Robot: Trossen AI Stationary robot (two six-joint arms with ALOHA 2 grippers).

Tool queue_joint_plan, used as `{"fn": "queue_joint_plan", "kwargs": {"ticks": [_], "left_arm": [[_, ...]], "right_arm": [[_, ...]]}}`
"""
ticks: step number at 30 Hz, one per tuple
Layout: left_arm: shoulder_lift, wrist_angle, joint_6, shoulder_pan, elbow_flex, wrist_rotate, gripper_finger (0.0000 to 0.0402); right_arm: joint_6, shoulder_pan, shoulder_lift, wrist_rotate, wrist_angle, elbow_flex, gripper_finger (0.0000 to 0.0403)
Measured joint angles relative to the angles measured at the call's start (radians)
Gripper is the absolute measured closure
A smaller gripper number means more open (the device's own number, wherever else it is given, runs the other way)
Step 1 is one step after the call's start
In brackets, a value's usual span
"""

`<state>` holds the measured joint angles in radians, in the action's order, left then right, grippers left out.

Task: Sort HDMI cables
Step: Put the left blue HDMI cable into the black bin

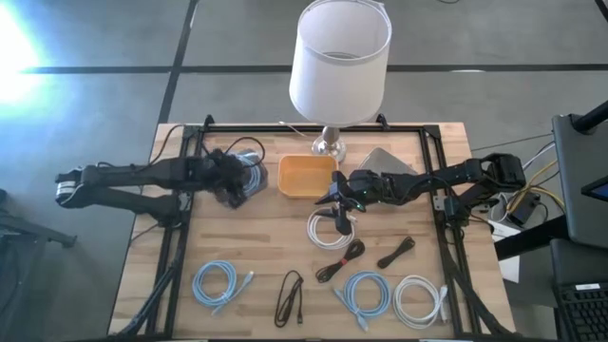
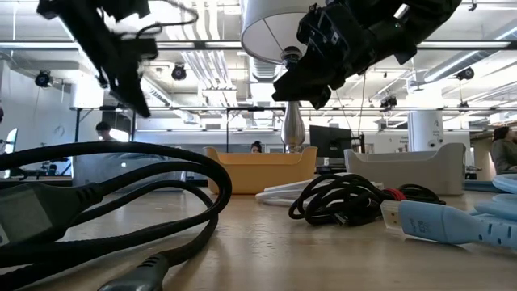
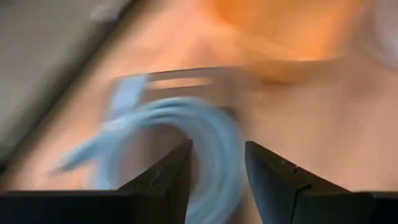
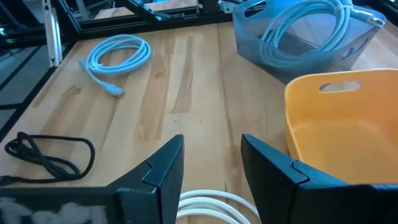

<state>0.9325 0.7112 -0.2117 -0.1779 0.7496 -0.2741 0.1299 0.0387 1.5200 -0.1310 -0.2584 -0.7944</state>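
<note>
My left gripper (image 1: 231, 185) (image 3: 217, 146) is open above the grey tray (image 1: 256, 163) (image 4: 267, 56). A light blue cable loop (image 4: 305, 28) (image 3: 211, 134) lies in that tray, beyond the fingertips. My right gripper (image 1: 334, 207) (image 4: 211, 140) hangs open over a white cable coil (image 1: 326, 230) (image 4: 211, 205) lying flat next to the orange tray (image 1: 306, 176) (image 4: 336, 124). In the low view this gripper (image 2: 295, 89) is well above the tabletop. Two blue loops (image 1: 217, 283) (image 1: 364, 293), another white loop (image 1: 418, 299) and three black bundles (image 1: 290, 296) (image 1: 340, 258) (image 1: 396, 252) lie on the near half of the table.
A lamp (image 1: 340, 57) stands at the far edge, its base (image 1: 330, 144) behind the orange tray. A second grey tray (image 1: 389, 161) (image 2: 404, 170) sits to the right of the orange one. Black frame rails run along the table's sides.
</note>
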Motion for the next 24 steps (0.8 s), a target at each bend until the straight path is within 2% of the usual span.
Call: {"fn": "queue_joint_plan", "kwargs": {"ticks": [4, 7, 18, 24], "left_arm": [[0.000, -0.011, 0.008, 0.036, 0.018, 0.306, 0.0250], [0.000, -0.013, -0.005, 0.107, 0.002, 0.435, 0.0251], [0.039, -0.024, -0.233, 0.495, -0.112, 0.449, 0.0267], [0.090, -0.024, -0.395, 0.643, -0.162, 0.443, 0.0276]], "right_arm": [[0.001, 0.000, 0.000, 0.002, 0.000, 0.000, 0.0250], [0.001, 0.001, 0.000, 0.003, 0.000, 0.000, 0.0249], [-0.001, 0.001, 0.000, 0.002, 0.000, 0.000, 0.0246], [0.000, 0.001, 0.000, 0.002, 0.000, 0.000, 0.0250]]}}
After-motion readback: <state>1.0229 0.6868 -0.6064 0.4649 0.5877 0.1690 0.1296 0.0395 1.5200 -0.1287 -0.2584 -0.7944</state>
